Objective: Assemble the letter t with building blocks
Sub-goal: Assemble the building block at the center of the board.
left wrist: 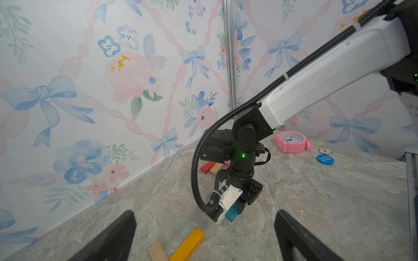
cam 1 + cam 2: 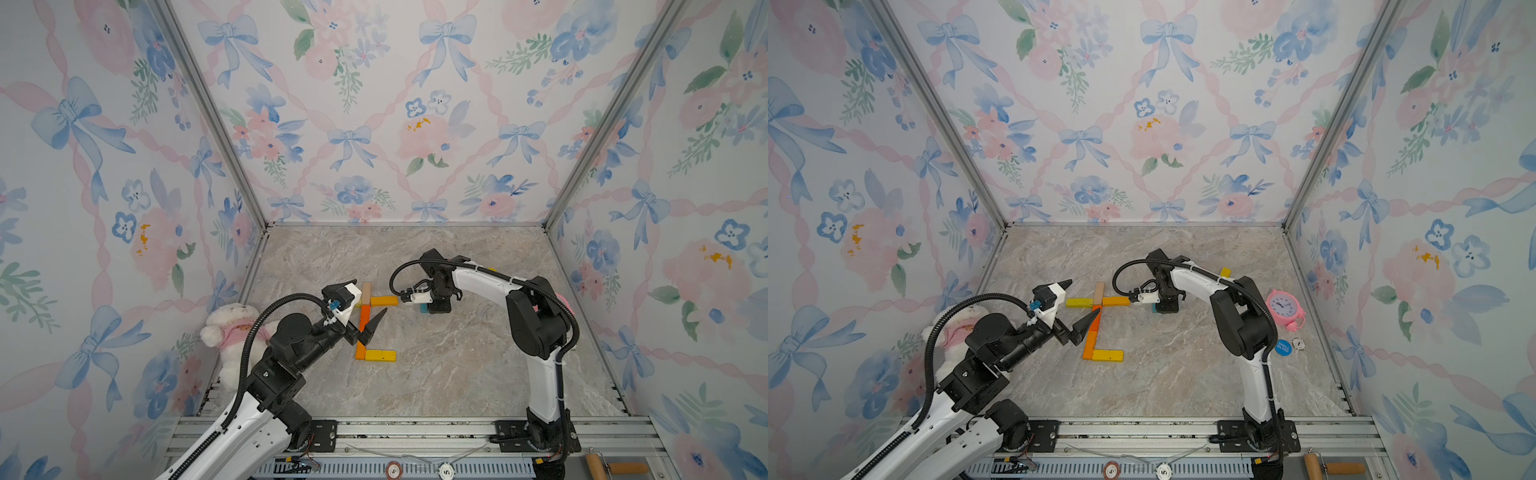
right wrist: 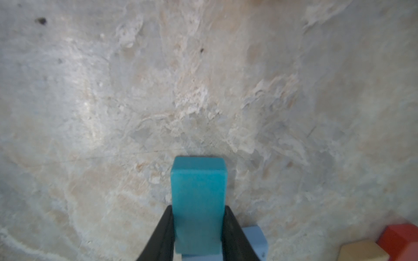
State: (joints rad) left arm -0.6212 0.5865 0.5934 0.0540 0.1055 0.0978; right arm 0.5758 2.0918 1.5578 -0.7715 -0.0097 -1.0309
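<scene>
Building blocks lie flat mid-table: a tan one (image 2: pixel 1099 293) crossed by a yellow one (image 2: pixel 1079 302) and a yellow-orange one (image 2: pixel 1116 301), an orange column (image 2: pixel 1092 332) below, and a yellow one (image 2: pixel 1108 355) at its foot. My left gripper (image 2: pixel 371 295) hangs open over the column's upper part, holding nothing; in its wrist view the fingers (image 1: pixel 122 235) stand far apart. My right gripper (image 3: pixel 198 208) is shut on a teal block (image 3: pixel 199 198), low over the table just right of the yellow-orange piece (image 2: pixel 384 301). The teal block (image 1: pixel 231 213) also shows under the right gripper (image 1: pixel 239 206).
A light blue block (image 3: pixel 254 239) lies by the right fingers. Red (image 1: pixel 207 167), tan (image 1: pixel 216 168) and pink blocks sit behind the right wrist. At the right wall are a pink clock (image 2: pixel 1283 307) and a blue chip (image 2: pixel 1283 347). A plush bear (image 2: pixel 232 332) lies at the left wall.
</scene>
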